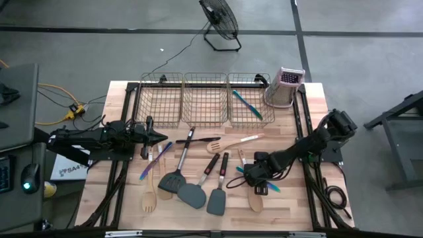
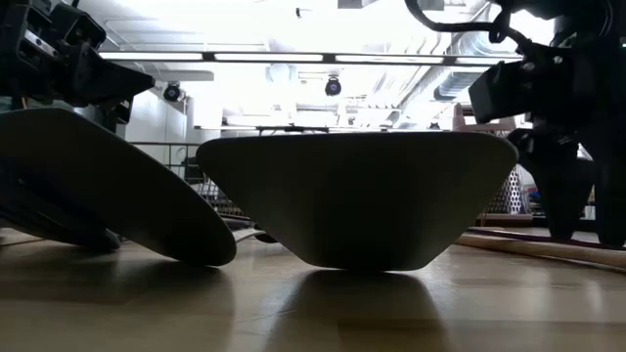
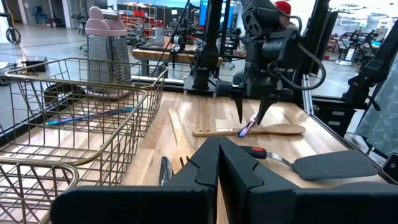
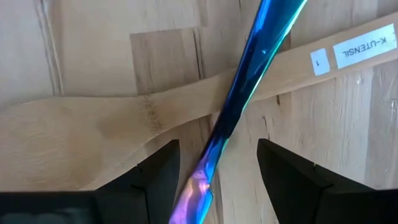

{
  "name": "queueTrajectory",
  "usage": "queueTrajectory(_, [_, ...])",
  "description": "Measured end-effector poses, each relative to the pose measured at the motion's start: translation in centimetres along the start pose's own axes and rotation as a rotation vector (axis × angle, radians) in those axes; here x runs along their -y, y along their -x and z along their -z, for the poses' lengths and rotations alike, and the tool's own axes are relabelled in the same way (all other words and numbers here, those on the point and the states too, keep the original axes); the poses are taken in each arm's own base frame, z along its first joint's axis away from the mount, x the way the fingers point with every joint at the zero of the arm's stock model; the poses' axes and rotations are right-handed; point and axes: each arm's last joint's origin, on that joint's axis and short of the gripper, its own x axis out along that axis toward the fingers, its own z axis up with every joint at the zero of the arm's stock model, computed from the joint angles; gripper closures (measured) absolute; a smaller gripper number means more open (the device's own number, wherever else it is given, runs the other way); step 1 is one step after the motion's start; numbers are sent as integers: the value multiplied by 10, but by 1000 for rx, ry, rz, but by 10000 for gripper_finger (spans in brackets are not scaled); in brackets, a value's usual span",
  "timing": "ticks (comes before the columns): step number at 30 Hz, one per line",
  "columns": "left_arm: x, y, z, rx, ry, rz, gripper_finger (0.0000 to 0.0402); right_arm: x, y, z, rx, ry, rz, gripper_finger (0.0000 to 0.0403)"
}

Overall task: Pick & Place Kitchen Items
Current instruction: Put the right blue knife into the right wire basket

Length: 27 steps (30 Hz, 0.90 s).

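My right gripper [image 4: 217, 177] is open and points down over a slim iridescent blue-purple piece [image 4: 249, 81]. This piece lies crosswise on a pale wooden spoon [image 4: 81, 137]. One finger stands on either side of the piece, and neither touches it. In the high view this gripper [image 1: 254, 175] is at the table's right front. My left gripper [image 1: 158, 137] is shut and empty, level above the table's left side. Dark grey spatulas [image 1: 193, 194], a wooden fork [image 1: 149, 198], a wooden slotted spatula [image 1: 225, 143] and another blue-purple piece [image 1: 153, 160] lie flat on the table.
Three wire baskets [image 1: 205, 99] stand in a row along the far edge. The right basket [image 1: 250, 112] holds a teal piece [image 1: 248, 104]. A metal box grater [image 1: 285, 86] stands at the far right. In the low view, spatula heads [image 2: 357, 196] fill the foreground.
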Motion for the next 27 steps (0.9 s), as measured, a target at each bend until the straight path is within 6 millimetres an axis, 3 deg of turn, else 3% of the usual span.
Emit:
queueTrajectory(11, [0,0,0,0,0,1,398,0,-13,-1,-25,-25,33,204])
queueTrajectory(27, [0,0,0,0,0,0,398,1,-14,-2,-1,-43,63,313])
